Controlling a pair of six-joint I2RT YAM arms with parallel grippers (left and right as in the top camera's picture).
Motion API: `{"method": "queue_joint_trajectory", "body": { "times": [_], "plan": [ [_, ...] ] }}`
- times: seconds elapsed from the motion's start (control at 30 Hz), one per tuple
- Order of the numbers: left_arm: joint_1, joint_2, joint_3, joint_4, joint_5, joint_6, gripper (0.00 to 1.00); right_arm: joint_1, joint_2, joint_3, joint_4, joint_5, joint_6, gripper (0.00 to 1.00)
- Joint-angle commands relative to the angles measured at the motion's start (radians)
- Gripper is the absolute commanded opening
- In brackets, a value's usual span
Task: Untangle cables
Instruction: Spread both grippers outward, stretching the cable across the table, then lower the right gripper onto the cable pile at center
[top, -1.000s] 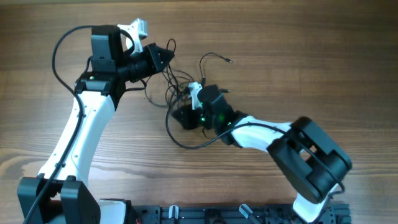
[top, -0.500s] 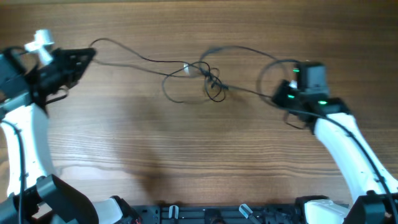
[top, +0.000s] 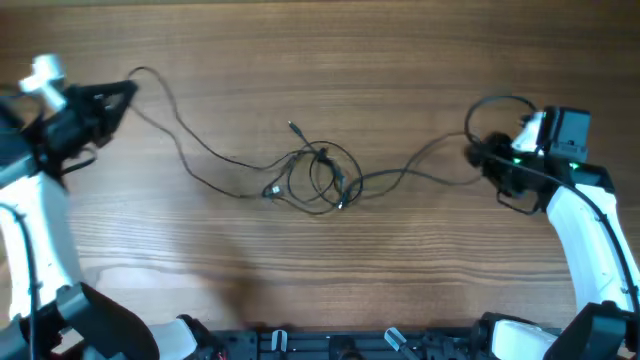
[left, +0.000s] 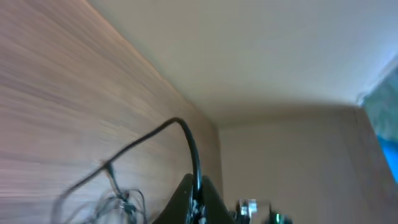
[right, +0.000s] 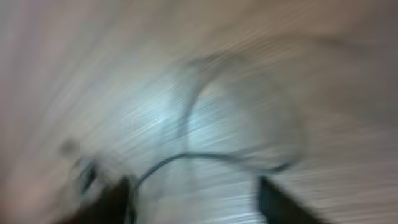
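Left jaws are clenched partway along one cord; right jaws are spread and gripping nothing, as far as I can tell.

Overhead: the cables (top: 315, 178) sit as a small knot mid-desk (top: 400, 60). Two strands run up-left into the left jaws at the far left edge. Another trails right to a loop just beside the right jaws. Arms are set wide apart, I'd guess to draw slack out of the knot. The strands sag, so no tension.

Left wrist: cord (left: 155, 134) enters the closed tips at the bottom of frame and arcs off toward the tangle. A pinch partway along the cord suits a straight pull.

Right wrist: badly blurred. Two dark fingers (right: 118, 196) stand well apart, with a cord lying on the desk between them, not pinched. Knot isn't undone; likely needs a regrip nearer the tangle.
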Motion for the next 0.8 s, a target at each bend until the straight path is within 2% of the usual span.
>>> {"method": "queue_joint_trajectory", "body": {
  "times": [0.0,0.07,0.13,0.17,0.2,0.3,0.37,0.43,0.63,0.77],
  "plan": [
    [-0.209,-0.026,0.009,0.004,0.015,0.094,0.04,0.092,-0.011,-0.003,0.051,-0.38,-0.205,0.87],
    [-0.286,-0.026,0.009,0.01,-0.016,0.1,0.04,0.164,-0.011,-0.003,0.079,-0.411,-0.214,0.9],
    [-0.362,-0.026,0.009,0.026,-0.03,0.104,0.04,0.255,-0.011,-0.003,0.118,-0.411,-0.217,0.99],
    [-0.396,-0.026,0.009,0.047,-0.025,0.103,0.04,0.307,-0.011,-0.003,0.151,-0.412,-0.248,1.0],
    [-0.44,-0.026,0.009,0.105,0.019,0.104,0.04,0.391,-0.008,-0.003,0.222,-0.397,-0.328,1.0],
    [-0.502,-0.026,0.009,0.342,0.188,0.103,0.04,0.529,0.019,-0.003,0.367,-0.241,-0.346,1.0],
    [-0.513,-0.027,0.009,0.503,0.225,-0.003,0.04,0.614,0.054,-0.003,0.468,-0.155,-0.348,1.0],
    [-0.513,-0.027,0.009,0.6,0.224,-0.121,0.04,0.673,0.095,-0.003,0.563,-0.159,-0.397,1.0],
    [-0.513,-0.027,0.009,0.766,0.114,-0.483,0.04,0.805,0.285,-0.003,0.88,-0.004,-0.433,1.0],
    [-0.513,-0.027,0.009,0.772,0.082,-0.534,0.04,0.86,0.397,-0.003,1.16,0.013,-0.446,1.0]
  ]
}}
